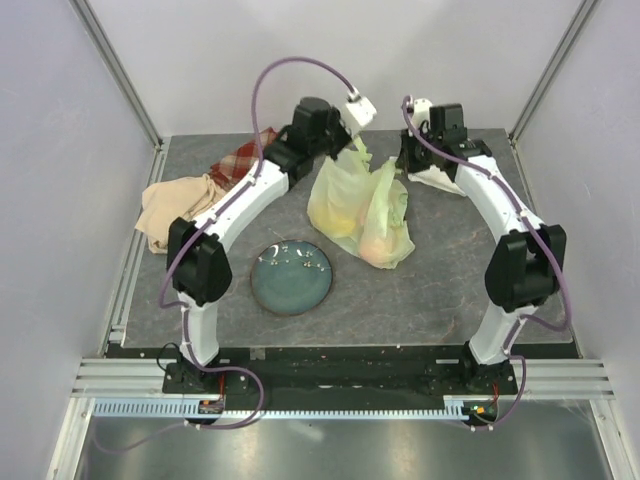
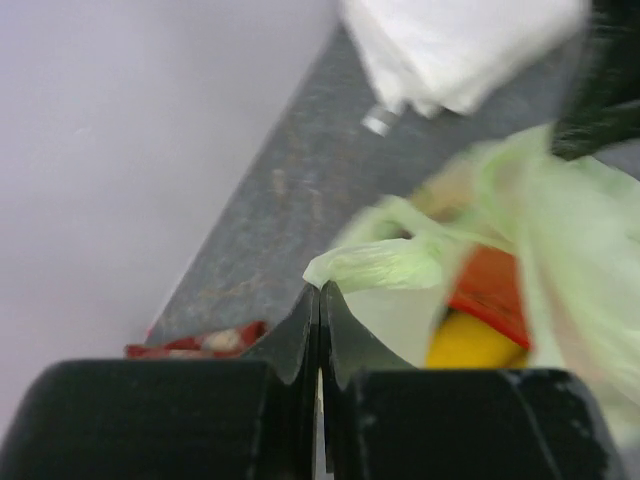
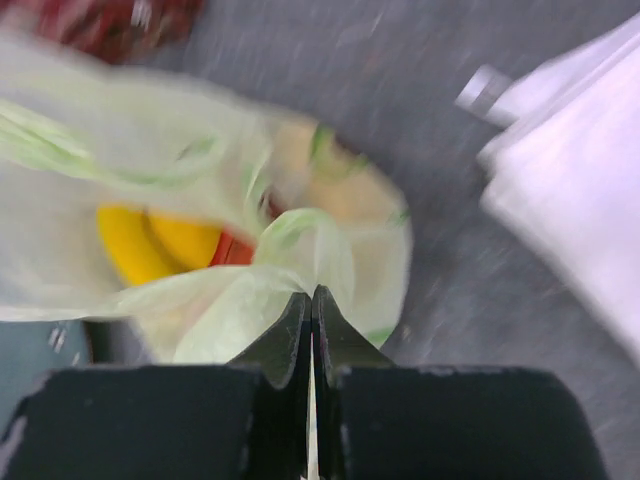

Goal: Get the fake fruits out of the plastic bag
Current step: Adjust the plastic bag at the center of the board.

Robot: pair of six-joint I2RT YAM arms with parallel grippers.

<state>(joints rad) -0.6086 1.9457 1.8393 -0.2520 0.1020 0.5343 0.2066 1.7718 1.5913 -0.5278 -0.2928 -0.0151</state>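
So the bag [image 1: 360, 205] is this thin, crinkly, pale yellow-green see-through thing, sitting around the middle of the table [image 1: 450, 300], a bit toward the back. It's bunched upward, with its handle loops pointing at the two claws. The fruits are inside and you can make them out through the film: a yellow one [image 2: 470, 345] with a red slice [image 2: 490, 285] right above it in the left wrist view. There's also a pinkish-orange blob low in the bag from the top cam.

Left claw [image 2: 320, 300] has its fingers pressed together, nipping the end of a bag loop right at the tips, and the rest of the bag hangs off to its right. Right claw [image 3: 312, 300] is pressed together too, pinching a fold of film, with the bag spread ahead and to the left of it.

Plate [image 1: 292, 277] sits just in front of the bag, and the white towel [image 3: 580, 190] lies just beside it on the right claw's side.
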